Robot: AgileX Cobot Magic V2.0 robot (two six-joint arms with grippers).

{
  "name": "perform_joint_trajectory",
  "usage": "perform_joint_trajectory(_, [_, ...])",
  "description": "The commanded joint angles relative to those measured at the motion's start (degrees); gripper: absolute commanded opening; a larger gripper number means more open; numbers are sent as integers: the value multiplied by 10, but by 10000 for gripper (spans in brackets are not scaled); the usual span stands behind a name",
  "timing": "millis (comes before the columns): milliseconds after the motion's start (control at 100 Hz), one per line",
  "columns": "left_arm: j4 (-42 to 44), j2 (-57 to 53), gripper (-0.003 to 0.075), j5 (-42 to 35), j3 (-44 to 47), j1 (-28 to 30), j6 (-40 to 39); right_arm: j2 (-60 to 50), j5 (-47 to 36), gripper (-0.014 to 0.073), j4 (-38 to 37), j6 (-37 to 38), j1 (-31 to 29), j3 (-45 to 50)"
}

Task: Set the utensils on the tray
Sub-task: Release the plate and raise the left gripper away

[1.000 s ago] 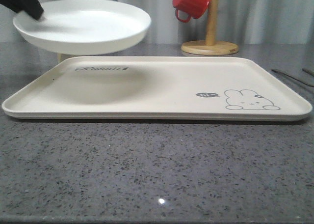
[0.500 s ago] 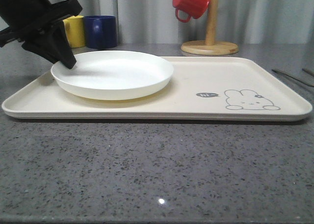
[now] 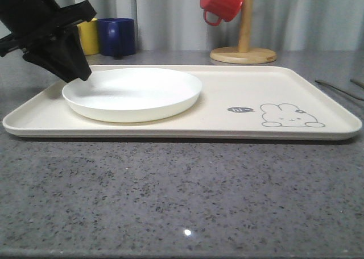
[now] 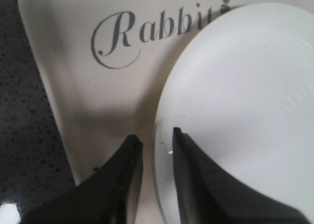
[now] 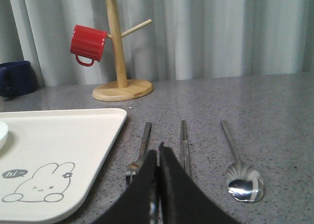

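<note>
while the fork (image 5: 141, 153), chopsticks (image 5: 184, 145) and spoon (image 5: 239, 174) lie side by side on the grey counter (image 3: 182, 196), just beside the right edge of the tray (image 3: 227, 94) and off it, the right gripper (image 5: 158, 160) hovers low over them with its fingers pressed together on nothing. a white plate (image 3: 132, 93) sits on the tray's left half, next to the "rabbit" script. the left gripper (image 4: 153, 144) straddles the plate's rim, one finger inside and one outside, slightly parted around it. behind stand a yellow mug (image 3: 86, 36), a blue mug (image 3: 116, 36) and a wooden mug tree (image 3: 244, 32) with a red mug (image 3: 220, 2).
</note>
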Motion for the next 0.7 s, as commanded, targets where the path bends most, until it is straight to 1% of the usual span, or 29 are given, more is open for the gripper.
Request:
perform_joint_trajectory(0, [-17, -25, 291, -18, -19, -4, 1, -13, -48, -68, -1, -5, -4, -10])
perform_joint_trajectory(50, [-17, -25, 305, -24, -19, -4, 1, -13, -48, -68, -1, -5, -4, -10])
perform_joint_trajectory(210, [-17, -37, 305, -57, -19, -4, 7, -13, -48, -68, -1, -5, -4, -10])
perform_joint_trajectory(410, [-3, -101, 305, -109, -12, 2, 9, -13, -48, -68, -1, -5, -4, -10])
perform_joint_trajectory(530, [22, -160, 305, -151, 17, 7, 9, -13, -48, -68, -1, -5, -4, -10])
perform_joint_trajectory(690, [50, -263, 305, -224, 91, 24, 9, -13, -48, -68, -1, -5, -4, -10])
